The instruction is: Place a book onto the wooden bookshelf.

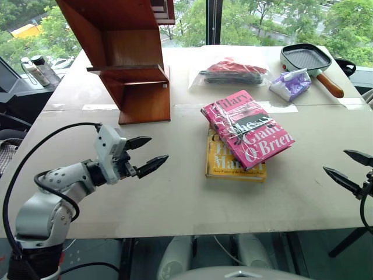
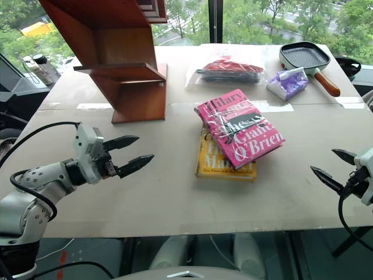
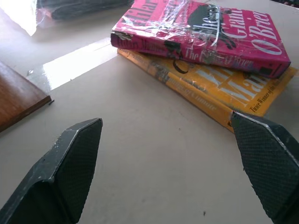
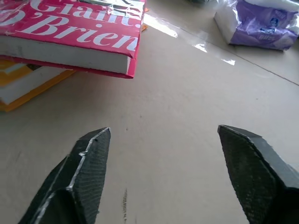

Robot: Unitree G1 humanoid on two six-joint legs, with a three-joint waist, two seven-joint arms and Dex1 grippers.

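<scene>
Both grippers wait with nothing in them, and the pink book is not picked up yet.

The left gripper (image 1: pixel 147 154) and the right gripper (image 1: pixel 348 169) hang over the table's (image 1: pixel 175 198) left and right sides, fingers apart. The book (image 1: pixel 247 127) lies flat near the middle, on top of a yellow book (image 1: pixel 233 165), its long side slanting from the far left toward the near right. Its shiny wrap could slip, or a grab could drag both books. The wooden bookshelf (image 1: pixel 125 55) stands at the far left.
</scene>
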